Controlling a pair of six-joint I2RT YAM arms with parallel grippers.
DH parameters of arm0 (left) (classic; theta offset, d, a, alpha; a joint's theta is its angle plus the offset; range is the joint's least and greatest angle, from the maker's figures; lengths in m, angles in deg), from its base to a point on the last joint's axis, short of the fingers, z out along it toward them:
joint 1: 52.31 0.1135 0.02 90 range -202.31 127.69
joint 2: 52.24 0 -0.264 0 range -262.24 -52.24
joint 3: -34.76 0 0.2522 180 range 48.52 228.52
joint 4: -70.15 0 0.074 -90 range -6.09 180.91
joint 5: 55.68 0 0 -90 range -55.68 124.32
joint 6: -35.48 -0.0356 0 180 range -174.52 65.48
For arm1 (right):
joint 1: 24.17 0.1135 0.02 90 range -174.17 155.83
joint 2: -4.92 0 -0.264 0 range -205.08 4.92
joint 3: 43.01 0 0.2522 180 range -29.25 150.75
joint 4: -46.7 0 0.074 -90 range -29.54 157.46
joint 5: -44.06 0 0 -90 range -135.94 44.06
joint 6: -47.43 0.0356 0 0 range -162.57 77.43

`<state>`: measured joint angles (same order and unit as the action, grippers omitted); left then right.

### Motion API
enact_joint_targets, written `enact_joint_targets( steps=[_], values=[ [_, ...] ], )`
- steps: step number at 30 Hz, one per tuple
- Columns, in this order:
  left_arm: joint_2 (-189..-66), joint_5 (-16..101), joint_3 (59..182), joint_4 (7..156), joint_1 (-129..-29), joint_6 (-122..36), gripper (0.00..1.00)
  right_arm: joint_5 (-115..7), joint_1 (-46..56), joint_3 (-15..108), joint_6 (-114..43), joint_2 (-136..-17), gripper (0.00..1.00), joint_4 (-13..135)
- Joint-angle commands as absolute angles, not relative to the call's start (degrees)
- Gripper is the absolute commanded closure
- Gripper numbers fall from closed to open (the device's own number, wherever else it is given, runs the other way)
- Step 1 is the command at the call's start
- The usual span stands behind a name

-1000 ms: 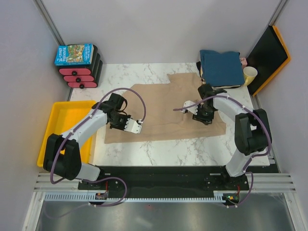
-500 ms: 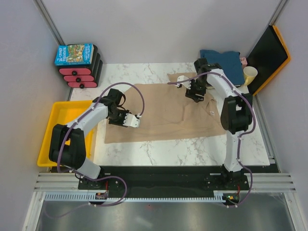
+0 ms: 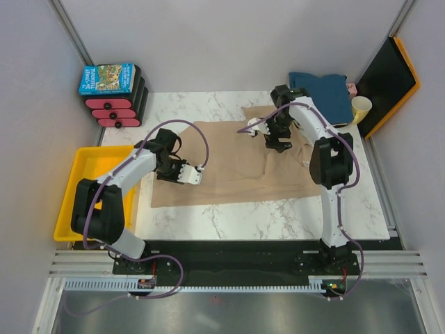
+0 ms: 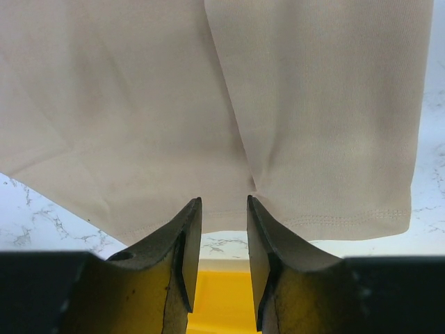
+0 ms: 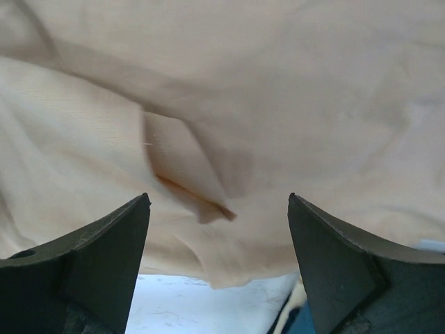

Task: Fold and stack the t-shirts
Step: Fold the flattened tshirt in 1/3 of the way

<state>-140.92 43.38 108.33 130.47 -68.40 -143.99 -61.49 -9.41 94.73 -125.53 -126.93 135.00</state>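
Note:
A large tan t-shirt lies spread across the marble table. My left gripper hovers over its near-left hem. In the left wrist view the left gripper stands open by a narrow gap with nothing in it, just past the hem of the tan t-shirt. My right gripper is over the far right part of the shirt. Its jaws are wide open above rumpled tan t-shirt cloth, gripping nothing. A folded teal t-shirt sits at the back right.
A yellow tray lies beside the table's left edge. A blue picture-covered box rests on a black and red stack at the back left. A pale yellow cup and a black, orange-edged board stand at the back right.
My right arm swung from the shirt's right middle toward its far edge, and its jaws opened wide. The left gripper stayed at the hem and opened slightly.

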Motion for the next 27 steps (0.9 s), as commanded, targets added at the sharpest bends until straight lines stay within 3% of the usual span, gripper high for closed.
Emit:
enact_joint_targets(
  steps=[1, 8, 15, 19, 20, 24, 27],
  values=[
    [-139.1, 42.9, 108.1, 130.1, -68.2, -144.2, 0.61, -62.6, -8.2, 88.3, -133.0, -120.6, 0.13, 144.1],
    [-139.5, 43.0, 108.7, 130.1, -68.2, -144.1, 0.61, -63.1, -7.1, 89.9, -131.2, -124.0, 0.20, 144.0],
    [-139.8, 43.1, 108.5, 130.2, -68.2, -144.1, 0.62, -62.6, -6.0, 90.8, -129.3, -127.5, 0.40, 144.0],
    [-139.9, 42.8, 108.2, 130.1, -68.2, -144.3, 0.62, -62.5, -5.3, 89.0, -129.7, -127.3, 0.42, 144.0],
    [-139.9, 42.8, 108.1, 130.1, -68.2, -144.4, 0.62, -62.2, -4.9, 88.6, -129.8, -127.1, 0.46, 144.0],
    [-140.1, 43.2, 108.3, 130.1, -68.1, -144.3, 0.62, -60.4, -4.6, 89.0, -128.5, -126.6, 1.00, 144.0],
    [-140.1, 43.6, 108.0, 130.1, -68.2, -144.3, 0.62, -57.7, -4.6, 89.8, -126.3, -125.3, 1.00, 144.0]
  ],
)
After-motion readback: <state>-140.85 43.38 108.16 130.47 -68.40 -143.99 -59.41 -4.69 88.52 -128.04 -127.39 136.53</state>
